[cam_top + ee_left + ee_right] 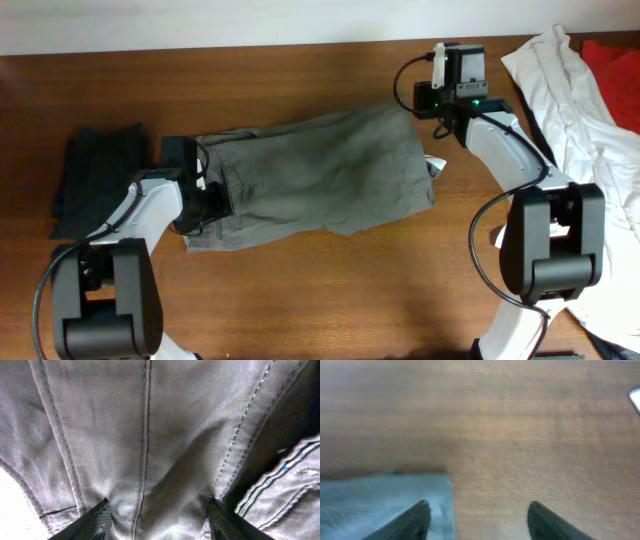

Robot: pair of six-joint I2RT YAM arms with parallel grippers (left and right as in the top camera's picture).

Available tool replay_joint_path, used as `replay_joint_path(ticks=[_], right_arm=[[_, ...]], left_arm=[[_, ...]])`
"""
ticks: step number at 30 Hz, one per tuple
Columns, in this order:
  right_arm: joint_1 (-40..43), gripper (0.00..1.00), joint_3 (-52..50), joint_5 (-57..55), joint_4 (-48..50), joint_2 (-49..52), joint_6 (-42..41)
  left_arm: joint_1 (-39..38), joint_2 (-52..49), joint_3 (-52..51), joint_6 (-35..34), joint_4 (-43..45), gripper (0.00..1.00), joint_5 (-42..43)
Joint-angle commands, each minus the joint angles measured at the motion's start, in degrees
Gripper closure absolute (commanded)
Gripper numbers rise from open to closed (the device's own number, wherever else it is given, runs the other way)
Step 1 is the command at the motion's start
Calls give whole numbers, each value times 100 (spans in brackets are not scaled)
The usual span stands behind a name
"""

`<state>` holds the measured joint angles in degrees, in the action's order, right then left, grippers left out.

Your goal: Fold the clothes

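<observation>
The grey-olive shorts [320, 170] lie spread flat across the middle of the table, waistband end to the left. My left gripper [210, 200] is low over that left end. In the left wrist view its fingers [157, 502] are partly closed, with seamed shorts fabric [150, 435] bunched between them and the pale waistband lining [285, 480] at the right. My right gripper [432, 105] is at the shorts' far right corner. In the right wrist view it [477, 505] is open over bare wood, its left finger over the fabric's edge [385, 505].
A dark folded garment [95, 180] lies at the left of the table. A white garment [585, 110] and a red one [612, 55] are piled at the right edge. A small white tag [435, 165] sticks out by the shorts' right side.
</observation>
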<state>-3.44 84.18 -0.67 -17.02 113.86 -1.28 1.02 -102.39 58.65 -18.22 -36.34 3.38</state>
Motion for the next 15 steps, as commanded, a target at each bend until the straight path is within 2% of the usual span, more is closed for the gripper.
replay_joint_path(ticks=[1, 3, 5, 8, 10, 15], right_arm=[[20, 31, 118, -256, -404, 28, -109], [20, 33, 136, 131, -876, -101, 7], [20, 40, 138, 1576, -1829, -363, 514], [9, 64, 138, 2608, -2682, -433, 710], [-22, 75, 101, 3134, -3108, -400, 782], [-262, 77, -63, 3582, -3462, -387, 1200]], left_arm=[[74, -365, -236, -61, 35, 37, -468], [74, -365, -236, -59, 35, 37, -468], [74, -365, -236, -59, 35, 37, -470], [74, -365, -236, -59, 33, 37, -468], [74, -365, -236, -59, 35, 37, -468], [74, -365, -236, -59, 35, 37, -468]])
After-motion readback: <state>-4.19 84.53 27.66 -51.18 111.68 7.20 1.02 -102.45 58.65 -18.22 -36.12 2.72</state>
